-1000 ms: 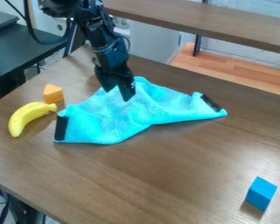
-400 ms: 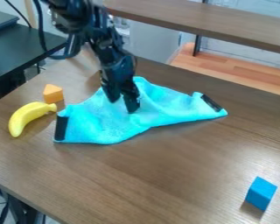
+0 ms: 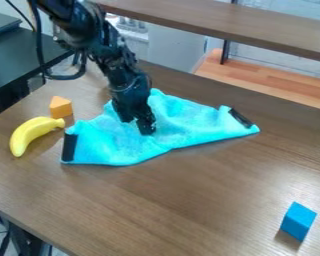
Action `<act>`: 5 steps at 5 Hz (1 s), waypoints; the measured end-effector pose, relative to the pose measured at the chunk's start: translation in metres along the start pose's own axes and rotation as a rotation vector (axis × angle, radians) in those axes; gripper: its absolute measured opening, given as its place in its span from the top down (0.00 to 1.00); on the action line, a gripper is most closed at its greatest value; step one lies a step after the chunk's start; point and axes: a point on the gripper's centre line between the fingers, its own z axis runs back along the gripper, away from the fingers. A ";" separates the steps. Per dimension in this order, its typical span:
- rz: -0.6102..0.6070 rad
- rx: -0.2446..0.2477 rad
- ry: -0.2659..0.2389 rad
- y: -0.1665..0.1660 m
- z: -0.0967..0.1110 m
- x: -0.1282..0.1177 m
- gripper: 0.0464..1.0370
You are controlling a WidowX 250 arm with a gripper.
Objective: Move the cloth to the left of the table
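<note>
your gripper [image 3: 137, 127] hangs down over the cloth [image 3: 116, 145], at the end of the black arm [image 3: 119, 62] that comes in from the upper left of the camera view. you have its fingers parted, with light blue fabric showing between the tips; whether they touch the cloth, you cannot tell. the cloth lies spread and rumpled on the brown table [image 3: 183, 205], left of the middle and toward the far edge as you look at it, with a dark strip at each end. beside its left end you see the yellow banana [image 3: 30, 135], its tip just beside the orange block [image 3: 60, 107]. well apart from these, you find the blue block [image 3: 298, 220] near the lower right corner of the view.
</note>
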 end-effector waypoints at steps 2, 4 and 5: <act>-0.091 -0.016 0.020 -0.014 0.008 -0.035 0.04; -0.176 -0.045 0.057 -0.021 0.022 -0.082 0.04; -0.210 -0.060 0.073 -0.025 0.028 -0.104 0.04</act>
